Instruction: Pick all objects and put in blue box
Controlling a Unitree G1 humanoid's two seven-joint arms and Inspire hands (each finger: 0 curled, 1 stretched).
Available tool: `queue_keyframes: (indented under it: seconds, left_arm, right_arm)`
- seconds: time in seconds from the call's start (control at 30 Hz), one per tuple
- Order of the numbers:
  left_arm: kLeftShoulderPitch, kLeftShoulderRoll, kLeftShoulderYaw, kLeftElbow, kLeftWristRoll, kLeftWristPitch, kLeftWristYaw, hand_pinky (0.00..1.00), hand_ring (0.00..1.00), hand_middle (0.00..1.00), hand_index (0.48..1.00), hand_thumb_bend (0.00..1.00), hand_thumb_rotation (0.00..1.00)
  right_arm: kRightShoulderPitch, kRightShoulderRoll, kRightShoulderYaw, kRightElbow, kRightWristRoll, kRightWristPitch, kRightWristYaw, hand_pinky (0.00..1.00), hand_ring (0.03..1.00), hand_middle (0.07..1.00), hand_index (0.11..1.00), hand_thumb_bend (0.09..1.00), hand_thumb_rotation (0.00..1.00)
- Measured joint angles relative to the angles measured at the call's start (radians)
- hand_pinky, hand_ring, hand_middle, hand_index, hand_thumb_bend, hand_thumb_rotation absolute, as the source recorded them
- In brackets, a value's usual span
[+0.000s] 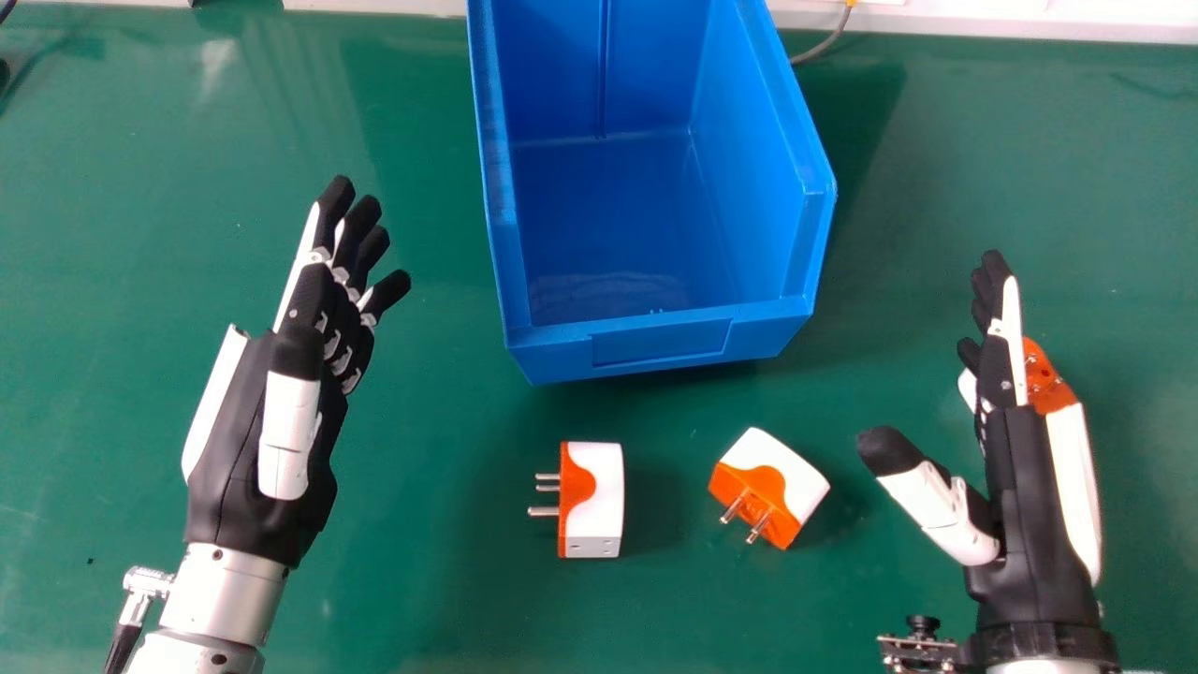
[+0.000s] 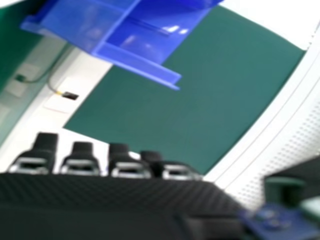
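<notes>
My left hand [image 1: 290, 402] is open over the table, left of the blue box [image 1: 613, 215]. My right hand [image 1: 1025, 468] is open at the right side, thumb pointing inward. Between them on the table lie two orange and white plug adapters: one [image 1: 595, 501] with its pins facing left, the other [image 1: 772, 482] turned, with pins toward the lower left. An orange object [image 1: 1046, 379] shows partly behind the right hand, which hides the rest of it. The box looks empty inside. In the right hand view are the right hand [image 2: 100, 195] and the blue box [image 2: 95, 25].
The green table [image 1: 430, 599] spreads around the box and adapters. The box's low front edge faces the adapters. A grey cable [image 1: 828, 42] runs behind the box at the back right, near a white strip [image 1: 983, 23] along the table's far edge.
</notes>
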Motion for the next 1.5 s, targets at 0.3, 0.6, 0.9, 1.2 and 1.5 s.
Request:
queue_keyframes:
  seconds: [0.3, 0.6, 0.9, 1.2, 1.5]
  left_arm:
    - [-0.009, -0.057, 0.012, 0.003, -0.052, 0.000, 0.080, 0.97, 1.00, 1.00, 0.986, 0.99, 0.97]
    - [0.005, -0.054, 0.001, -0.094, -0.004, 0.092, 0.165, 0.91, 0.98, 1.00, 0.984, 0.97, 0.94]
    - [0.014, -0.057, -0.013, -0.134, 0.002, 0.138, 0.187, 0.88, 0.97, 0.99, 0.970, 0.98, 0.92]
    - [0.030, -0.053, -0.026, -0.177, 0.026, 0.176, 0.208, 0.89, 0.97, 1.00, 0.970, 0.99, 0.92]
    - [0.049, -0.053, -0.036, -0.214, 0.030, 0.197, 0.217, 0.93, 0.99, 1.00, 0.980, 1.00, 0.92]
  right_arm:
    - [0.000, 0.000, 0.001, 0.000, 0.003, 0.000, 0.001, 0.95, 1.000, 1.000, 1.000, 1.000, 0.91]
    - [0.005, -0.003, 0.001, -0.005, 0.024, -0.005, 0.010, 0.95, 1.000, 1.000, 1.000, 1.000, 0.90]
    - [0.012, -0.024, 0.034, -0.015, 0.049, -0.082, 0.079, 0.95, 0.994, 0.998, 1.000, 1.000, 0.85]
    - [0.032, -0.038, 0.057, -0.047, 0.053, -0.085, 0.118, 0.92, 0.974, 0.975, 0.999, 1.000, 0.76]
    - [0.060, -0.069, 0.080, -0.124, -0.038, -0.040, 0.141, 0.90, 0.952, 0.956, 0.994, 1.000, 0.75]
